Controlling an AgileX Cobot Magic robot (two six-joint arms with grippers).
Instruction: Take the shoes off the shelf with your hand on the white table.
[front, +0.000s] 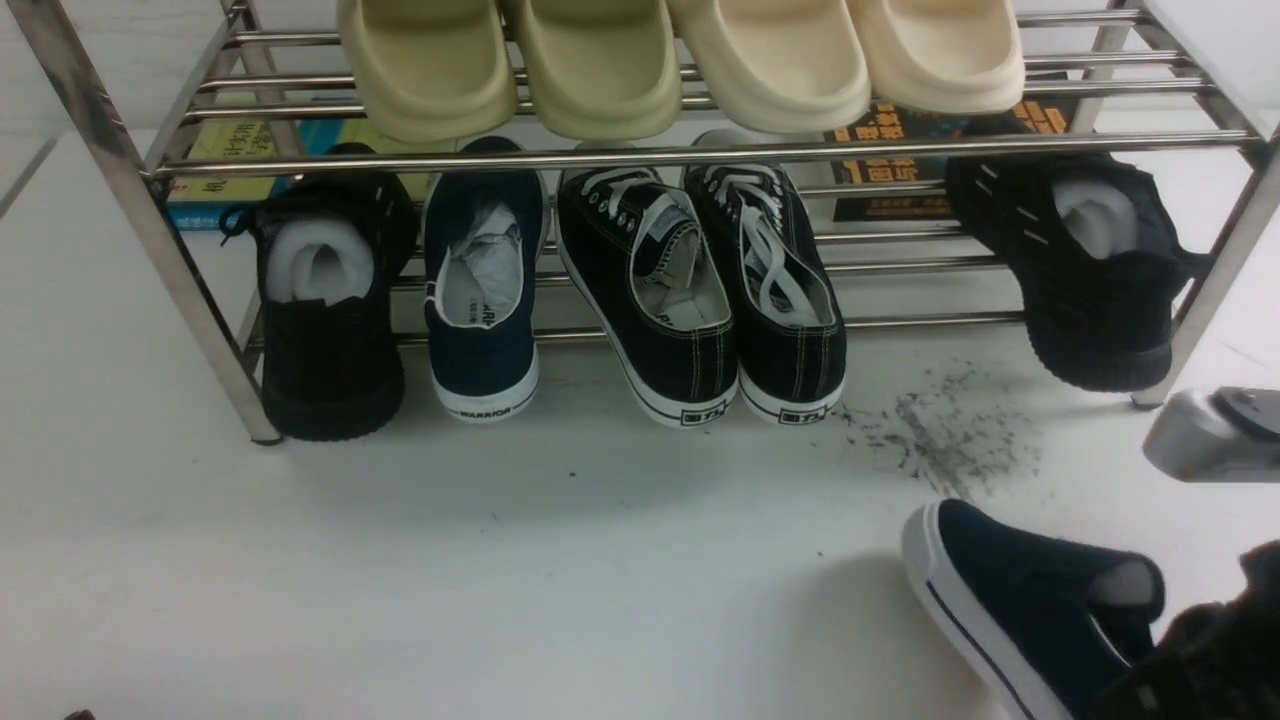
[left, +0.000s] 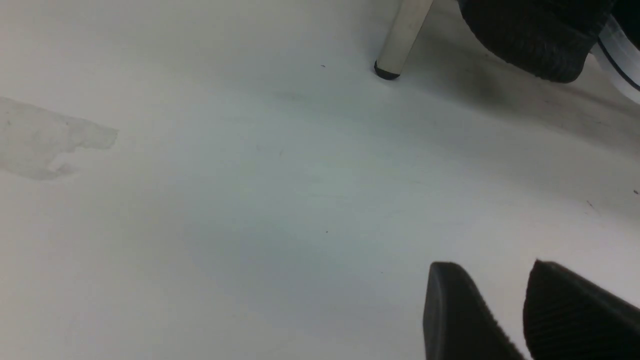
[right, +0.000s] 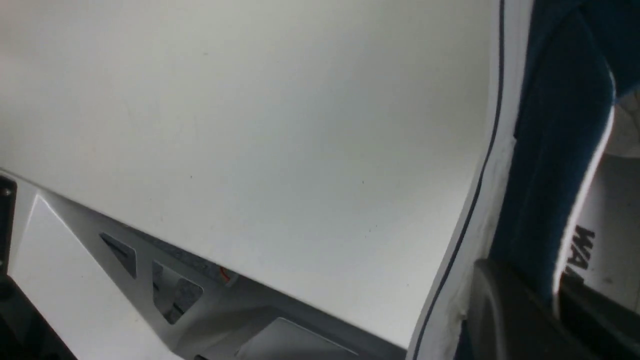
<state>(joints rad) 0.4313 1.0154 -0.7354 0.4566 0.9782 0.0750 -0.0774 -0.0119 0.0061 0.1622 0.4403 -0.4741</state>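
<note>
**At five o'clock on the white surface: one navy slip-on is off the shelf, its twin is not**

Front view. The first navy slip-on (front: 1030, 600) lies low at five o'clock with its toe pointing toward ten o'clock. It is near a patch of grey scuff marks (front: 940, 440) on the surface (front: 500, 600). Whether its sole touches down cannot be told. The right end effector (right: 545, 295) is clenched on the shoe's heel wall, one finger inside against the white lining and one outside.

The second navy slip-on (front: 485, 300) sits at ten o'clock on the lower tier of the steel shelf (front: 700, 152), heel toward the camera. It stands between a black knit shoe (front: 330, 320) and the black lace-up pair (front: 700, 300). The left end effector (left: 520, 315) is released and empty, hovering over bare surface near a shelf leg (left: 400, 40).

Likely handling: each shoe looks light. The canvas upper is soft and would fold under a pinch, while the rubber sole is stiff and grippy. The heel rim seems the best hold, one finger inside and one outside. White paper stuffing fills the second shoe's opening and may crowd an inner finger.
</note>
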